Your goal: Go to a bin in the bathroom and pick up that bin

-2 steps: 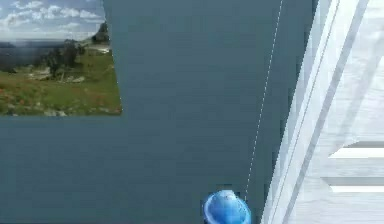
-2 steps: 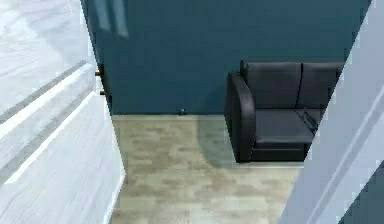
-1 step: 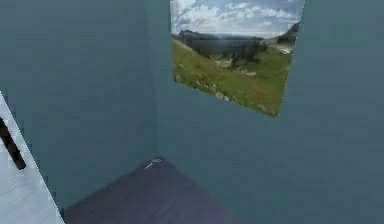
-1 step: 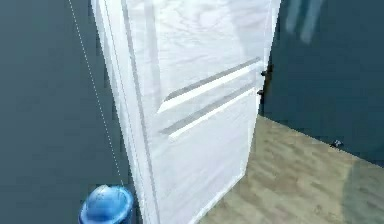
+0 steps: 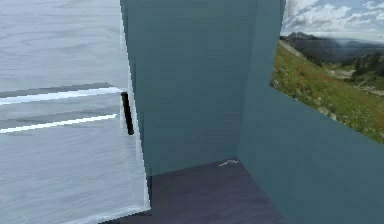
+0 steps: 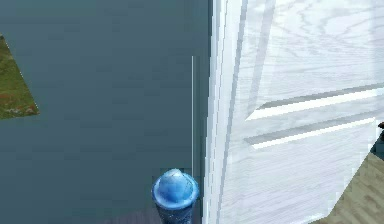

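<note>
glossy blue domed cylinder (image 6: 175, 196) beside panelled door (image 6: 290, 110).

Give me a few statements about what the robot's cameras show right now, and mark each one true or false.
1. The white panelled door in the forward view carries a black handle. True.
2. The plain walls are red. False: they are teal.
3. A landscape picture hangs at the forward view's right. True.
4. In the arm side view, the blue dome-topped object stands right of the door. False: it is at the bottom, just left of the door's edge.
</note>
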Robot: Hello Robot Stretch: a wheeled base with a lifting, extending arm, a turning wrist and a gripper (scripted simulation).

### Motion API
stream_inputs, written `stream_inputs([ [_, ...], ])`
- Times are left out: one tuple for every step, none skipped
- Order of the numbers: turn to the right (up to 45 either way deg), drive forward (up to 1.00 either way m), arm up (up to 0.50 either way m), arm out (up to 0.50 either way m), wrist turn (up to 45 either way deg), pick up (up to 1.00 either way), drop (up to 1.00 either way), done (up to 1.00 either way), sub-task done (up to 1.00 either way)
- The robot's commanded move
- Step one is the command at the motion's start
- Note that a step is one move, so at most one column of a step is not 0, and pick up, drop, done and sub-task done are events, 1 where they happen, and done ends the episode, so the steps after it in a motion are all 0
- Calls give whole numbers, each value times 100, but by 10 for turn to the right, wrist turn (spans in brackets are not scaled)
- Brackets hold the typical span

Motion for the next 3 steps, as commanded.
stream_inputs([
  [0, 0, 24, 0, 0, 0, 0, 0, 0],
  [0, 0, 0, 42, 0, 0, 0, 0, 0],
  [0, 0, 0, 0, 450, 0, 0, 0, 0],
])
